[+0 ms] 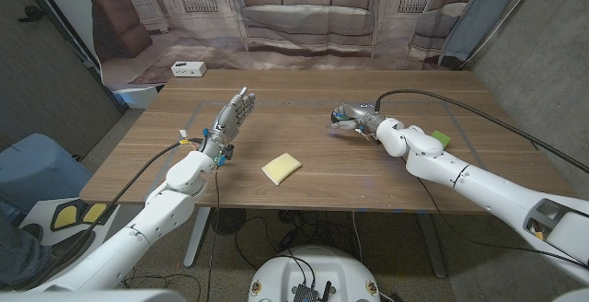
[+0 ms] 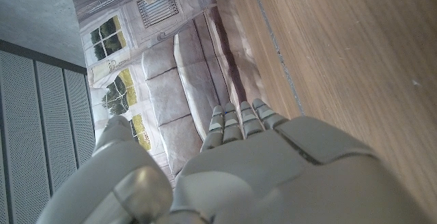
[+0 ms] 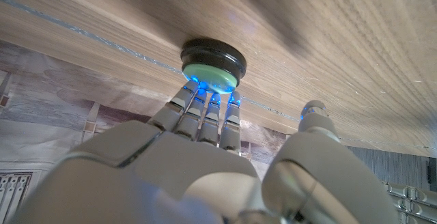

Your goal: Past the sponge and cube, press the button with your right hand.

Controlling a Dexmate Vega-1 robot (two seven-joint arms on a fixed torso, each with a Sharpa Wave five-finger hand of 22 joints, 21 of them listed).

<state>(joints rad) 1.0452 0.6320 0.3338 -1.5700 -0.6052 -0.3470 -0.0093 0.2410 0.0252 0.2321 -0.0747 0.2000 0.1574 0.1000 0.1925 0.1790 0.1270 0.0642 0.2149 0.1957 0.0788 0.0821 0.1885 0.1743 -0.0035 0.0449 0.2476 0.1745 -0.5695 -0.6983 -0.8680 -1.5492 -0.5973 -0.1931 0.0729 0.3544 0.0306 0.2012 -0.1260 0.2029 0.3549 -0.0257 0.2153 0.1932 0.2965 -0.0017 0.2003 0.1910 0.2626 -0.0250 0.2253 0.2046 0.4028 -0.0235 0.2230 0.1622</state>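
My right hand [image 1: 354,116] reaches over the far middle of the wooden table [image 1: 294,109], its fingers stretched out. In the right wrist view its fingertips [image 3: 205,104] touch the front edge of a round black button with a lit green top [image 3: 213,65], and blue light glows on them. A yellow sponge [image 1: 281,168] lies near the table's front middle. A small green cube [image 1: 441,139] sits just behind my right forearm. My left hand [image 1: 235,113] is raised above the table's left part, fingers spread and holding nothing [image 2: 246,162].
A small white box [image 1: 188,69] lies on the table's far left corner. A black cable [image 1: 479,110] runs across the right side of the table to my right arm. A printed sofa backdrop hangs behind.
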